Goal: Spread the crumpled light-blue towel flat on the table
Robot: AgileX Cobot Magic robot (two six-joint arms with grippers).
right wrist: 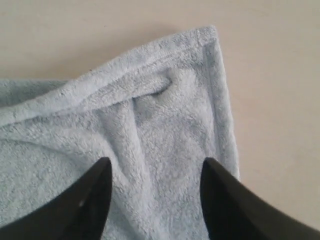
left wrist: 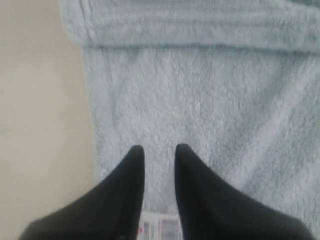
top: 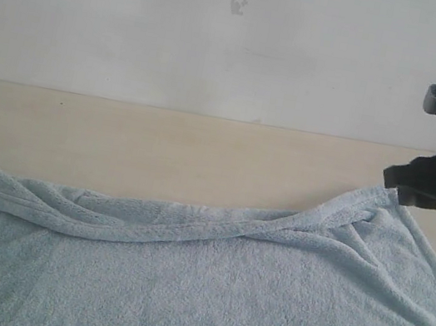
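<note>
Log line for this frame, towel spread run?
towel: mostly flat on table, far edge folded over | left gripper: open, over towel's side edge | right gripper: open, over towel corner

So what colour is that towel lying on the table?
The towel is a plain pale light blue, with no pattern. The right wrist view shows it best.

One towel (top: 219,298), one table (top: 160,153)

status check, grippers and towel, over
left gripper narrowly open over towel edge. right gripper open over its corner. towel mostly flat on table, far hem folded over. no obstacles seen.
</note>
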